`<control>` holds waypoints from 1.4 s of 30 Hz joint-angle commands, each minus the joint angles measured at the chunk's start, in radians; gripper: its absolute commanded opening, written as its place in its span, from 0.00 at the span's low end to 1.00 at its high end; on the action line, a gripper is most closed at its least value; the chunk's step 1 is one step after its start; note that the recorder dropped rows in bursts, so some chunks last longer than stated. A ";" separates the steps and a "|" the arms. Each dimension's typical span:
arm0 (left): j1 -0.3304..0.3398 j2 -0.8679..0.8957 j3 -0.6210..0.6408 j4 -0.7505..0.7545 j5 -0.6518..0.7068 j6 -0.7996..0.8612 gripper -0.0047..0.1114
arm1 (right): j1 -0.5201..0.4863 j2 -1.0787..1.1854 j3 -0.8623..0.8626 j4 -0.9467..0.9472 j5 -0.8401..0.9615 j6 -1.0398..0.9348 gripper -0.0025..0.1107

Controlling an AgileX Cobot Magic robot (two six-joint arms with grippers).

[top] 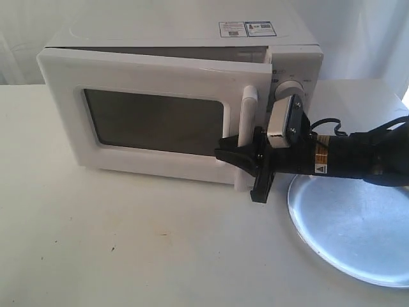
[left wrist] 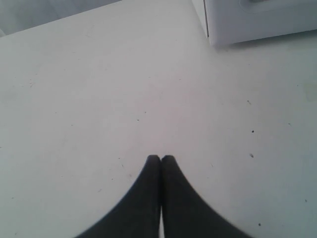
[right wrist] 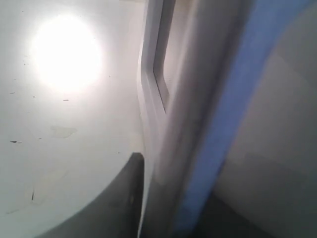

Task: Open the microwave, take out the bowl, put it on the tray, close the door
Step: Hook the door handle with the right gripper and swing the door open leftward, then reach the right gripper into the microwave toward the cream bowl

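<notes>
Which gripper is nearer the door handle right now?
Right. The right gripper straddles the door handle; the left gripper hangs shut over the table, off the microwave corner.

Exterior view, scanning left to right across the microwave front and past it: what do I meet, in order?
dark door window → white bar handle → round dial → steel tray
</notes>
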 commanded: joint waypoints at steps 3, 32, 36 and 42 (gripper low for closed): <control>-0.005 -0.002 -0.002 -0.008 0.002 -0.003 0.04 | 0.031 -0.120 0.036 -0.065 -0.067 0.072 0.02; -0.005 -0.002 -0.002 -0.008 0.002 -0.003 0.04 | -0.075 -0.578 0.096 -0.466 -0.067 0.756 0.26; -0.005 -0.002 -0.002 -0.008 0.002 -0.003 0.04 | -0.075 -0.663 0.097 -0.466 -0.067 0.726 0.14; -0.005 -0.002 -0.002 -0.008 0.002 -0.003 0.04 | -0.073 -0.732 0.097 -0.283 0.116 0.687 0.02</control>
